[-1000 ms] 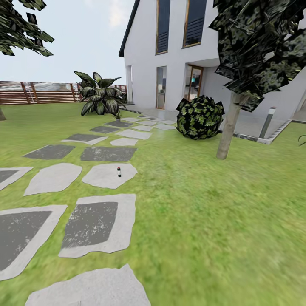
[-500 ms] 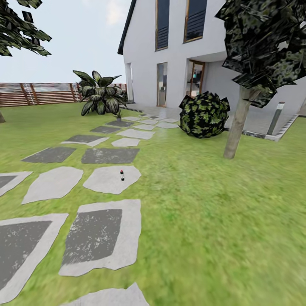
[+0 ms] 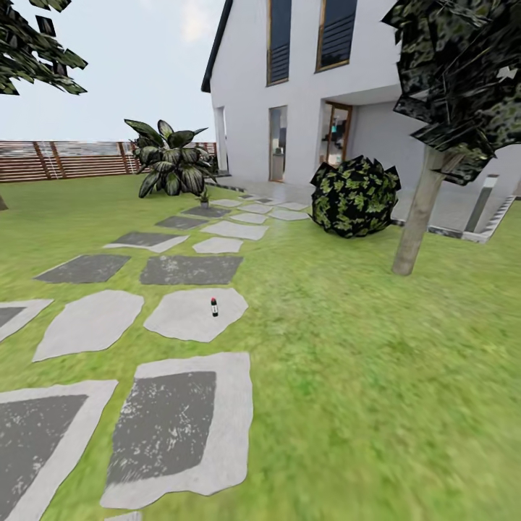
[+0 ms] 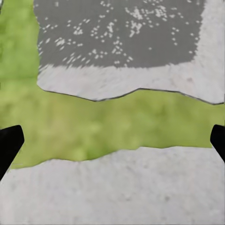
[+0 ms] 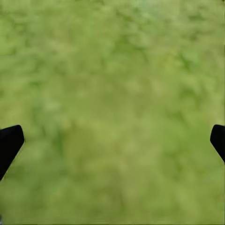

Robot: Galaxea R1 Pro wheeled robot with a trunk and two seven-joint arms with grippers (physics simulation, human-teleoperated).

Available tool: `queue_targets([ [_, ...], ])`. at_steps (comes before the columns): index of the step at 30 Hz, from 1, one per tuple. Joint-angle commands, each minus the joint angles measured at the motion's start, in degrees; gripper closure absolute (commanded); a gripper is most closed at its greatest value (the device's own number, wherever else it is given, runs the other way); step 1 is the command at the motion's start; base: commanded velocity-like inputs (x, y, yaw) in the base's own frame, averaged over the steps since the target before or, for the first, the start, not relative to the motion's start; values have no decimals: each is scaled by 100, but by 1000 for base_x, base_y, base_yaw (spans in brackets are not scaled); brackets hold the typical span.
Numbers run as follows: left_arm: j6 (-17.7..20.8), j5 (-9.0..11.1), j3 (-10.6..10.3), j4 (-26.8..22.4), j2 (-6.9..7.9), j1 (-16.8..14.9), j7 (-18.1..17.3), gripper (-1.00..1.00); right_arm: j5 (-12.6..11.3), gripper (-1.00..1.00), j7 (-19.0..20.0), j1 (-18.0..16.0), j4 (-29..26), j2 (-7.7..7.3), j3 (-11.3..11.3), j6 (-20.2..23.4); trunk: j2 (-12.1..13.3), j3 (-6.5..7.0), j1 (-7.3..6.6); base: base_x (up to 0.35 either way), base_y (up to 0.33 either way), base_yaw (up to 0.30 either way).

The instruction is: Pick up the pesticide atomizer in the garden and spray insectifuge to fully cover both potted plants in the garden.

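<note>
The pesticide atomizer (image 3: 214, 307), a tiny dark bottle with a reddish top, stands upright on a light grey stone slab (image 3: 189, 317) in the garden lawn, some way ahead. Far back, by the brown slat fence (image 3: 65, 159), rises a potted plant (image 3: 171, 161) with pointed speckled leaves; I cannot tell whether it is one rosette or two. My left gripper (image 4: 112, 145) hangs open over grass and slab edges, its black fingertips (image 4: 8, 145) wide apart. My right gripper (image 5: 112, 145) is open above bare grass.
Grey and dark stone slabs (image 3: 174, 427) run from the foreground toward the white house (image 3: 304, 79). A round bush (image 3: 356, 197) and a tree trunk (image 3: 418, 217) stand to the right. A small pot (image 3: 205, 197) sits by the path. Lawn spreads to the right.
The whole head view has shifted: the camera moved forward, so the slabs, the atomizer and the tree appear closer and lower in the picture. The things themselves have not moved.
</note>
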Motion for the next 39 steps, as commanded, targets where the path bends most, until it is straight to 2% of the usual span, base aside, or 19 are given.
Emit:
queue_targets([
  [1, -19, 25, -1, 6, -3, -4, 0, -100, 4, -100, -1, -2, 2, -2, 1, -17, -2, -5, 2, 290, 199, 0],
  [39, -19, 27, -1, 6, -3, -4, 1, -100, -15, -100, -12, -1, -18, -19, -25, -17, -2, -5, 2, 284, 215, 0],
])
